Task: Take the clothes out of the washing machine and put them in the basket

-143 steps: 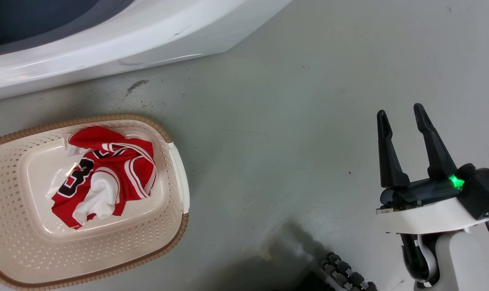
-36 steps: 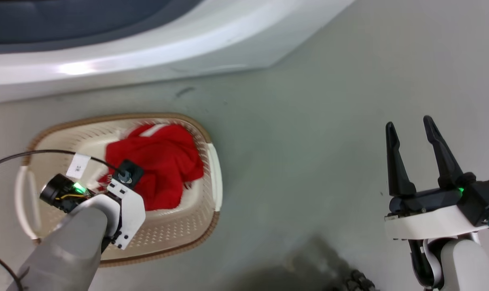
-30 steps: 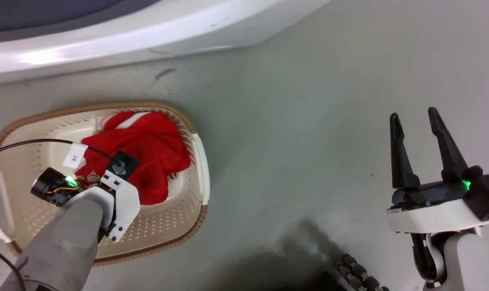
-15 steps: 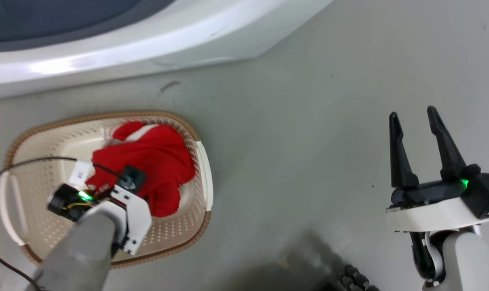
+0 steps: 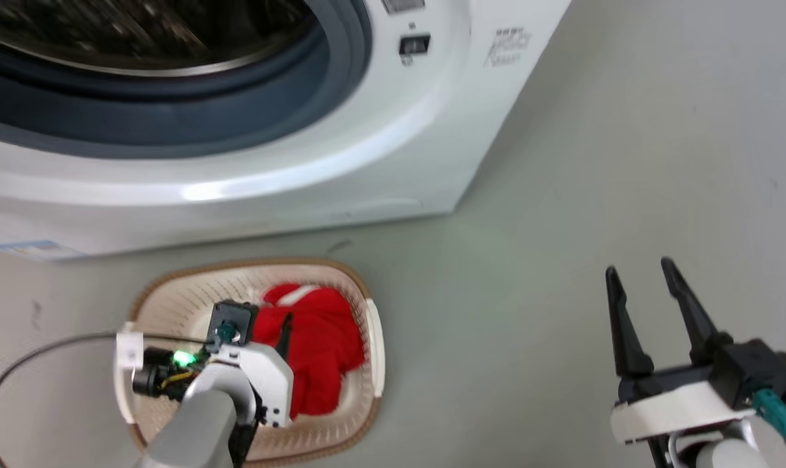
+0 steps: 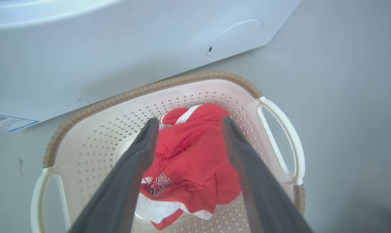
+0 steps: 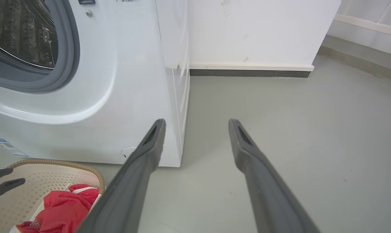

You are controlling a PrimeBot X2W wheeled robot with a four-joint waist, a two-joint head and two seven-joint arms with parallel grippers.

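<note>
Red fabric with white trim: the clothes are seen bunched in one heap inside the basket, pushed toward its right-hand end next to the white handle. A white hem and a patch of black-and-white print are exposed at the heap's near edge. How many garments make up the heap cannot be told.

The left gripper is held over the basket, fingers spread apart, nothing clamped. In its wrist view the heap is framed between and beyond the two fingers. In the right wrist view the tips are seen above the basket's left part, beside the heap and clear of it. A black cable is looped out from that wrist, left of the basket.

The right gripper is parked well to the right of the basket over the grey floor, fingers apart, empty.

The washing machine stands just behind the basket, the woven rim close to its lower front panel. The grey gasket and steel drum are exposed. Drum contents cannot be made out.
</note>
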